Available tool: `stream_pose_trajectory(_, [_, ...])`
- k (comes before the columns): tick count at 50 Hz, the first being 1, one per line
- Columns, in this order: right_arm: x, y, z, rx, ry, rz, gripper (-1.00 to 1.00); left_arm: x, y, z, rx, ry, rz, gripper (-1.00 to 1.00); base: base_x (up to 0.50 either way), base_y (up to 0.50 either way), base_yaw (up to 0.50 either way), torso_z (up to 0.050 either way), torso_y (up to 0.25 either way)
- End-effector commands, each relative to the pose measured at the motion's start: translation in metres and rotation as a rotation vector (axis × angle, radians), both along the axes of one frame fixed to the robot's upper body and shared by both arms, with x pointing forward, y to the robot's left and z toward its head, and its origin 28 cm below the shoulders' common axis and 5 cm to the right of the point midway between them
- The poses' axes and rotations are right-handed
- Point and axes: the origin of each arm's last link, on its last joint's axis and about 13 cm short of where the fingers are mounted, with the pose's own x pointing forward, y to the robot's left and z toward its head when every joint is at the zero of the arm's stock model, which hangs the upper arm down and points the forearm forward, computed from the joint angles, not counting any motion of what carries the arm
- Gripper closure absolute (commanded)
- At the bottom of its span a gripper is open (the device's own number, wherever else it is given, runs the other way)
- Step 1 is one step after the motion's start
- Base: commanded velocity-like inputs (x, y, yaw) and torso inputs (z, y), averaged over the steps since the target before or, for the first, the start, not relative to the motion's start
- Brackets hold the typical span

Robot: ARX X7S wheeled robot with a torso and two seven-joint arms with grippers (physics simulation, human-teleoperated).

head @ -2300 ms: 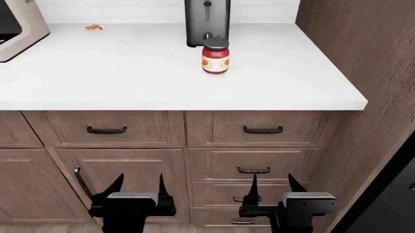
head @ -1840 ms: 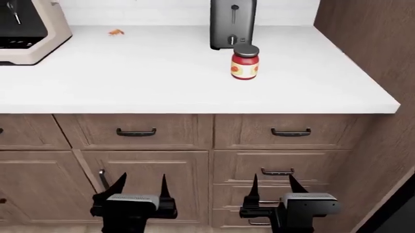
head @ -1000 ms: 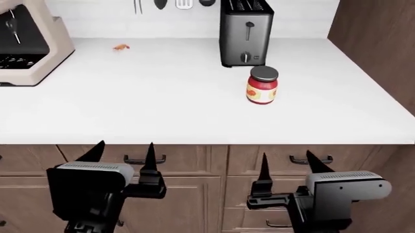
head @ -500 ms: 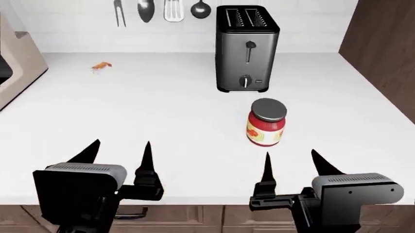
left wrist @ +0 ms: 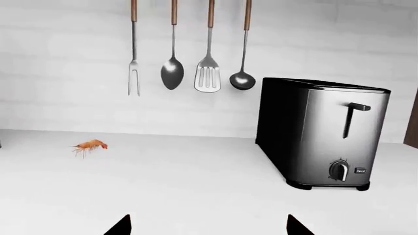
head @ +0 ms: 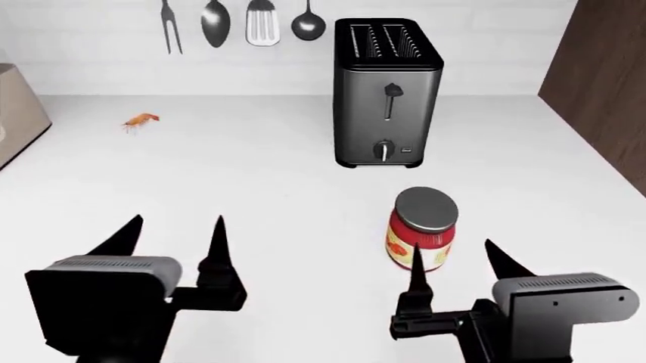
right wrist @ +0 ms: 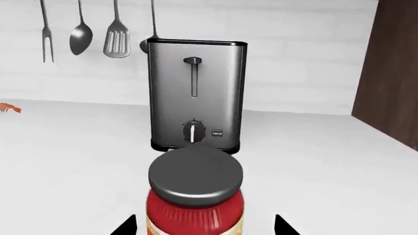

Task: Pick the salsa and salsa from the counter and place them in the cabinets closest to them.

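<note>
the white counter (head: 253,189) carries a steel toaster (head: 388,91) at the back. 4 utensils (head: 230,23) hang on the wall behind. the left end effector (head: 172,236) and right end effector (head: 454,263) both hover with fingers spread, holding nothing. 1 salsa (head: 421,229) stands upright just ahead of the right one. a tiny shrimp (head: 141,120) lies far left.

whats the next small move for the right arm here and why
Probably ease the right gripper forward until its open fingers flank the small glass jar of red salsa with the grey lid, then close. The jar stands upright on the plain white countertop, centred just ahead of the fingertips in the right wrist view and not yet held. The upright steel toaster stands behind it, apart.
</note>
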Motion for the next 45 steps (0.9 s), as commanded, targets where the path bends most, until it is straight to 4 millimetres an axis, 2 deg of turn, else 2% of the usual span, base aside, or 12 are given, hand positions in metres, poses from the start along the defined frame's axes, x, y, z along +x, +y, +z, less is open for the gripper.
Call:
stream_pose_trajectory(1, [-0.004, -0.002, 0.005, 0.012, 0.119, 0.052, -1.0, -0.004, 0.001, 0.003, -0.006, -0.011, 0.006, -1.0, 0.0, 0.0, 0.0, 0.0, 0.0])
stream_pose_trajectory(7, [0.002, -0.003, -0.004, 0.019, 0.224, 0.057, -1.0, -0.004, 0.002, 0.004, -0.004, -0.009, 0.006, -1.0, 0.0, 0.0, 0.0, 0.0, 0.0])
stream_pose_trajectory(18, [0.025, -0.005, -0.017, 0.05, 0.273, 0.066, -1.0, -0.005, 0.001, 0.004, -0.003, -0.013, -0.002, -1.0, 0.0, 0.0, 0.0, 0.0, 0.0])
stream_pose_trajectory(45, [0.071, -0.005, -0.018, 0.065, 0.271, 0.074, -1.0, -0.005, 0.0, 0.002, -0.002, -0.007, -0.009, -1.0, 0.0, 0.0, 0.0, 0.0, 0.0])
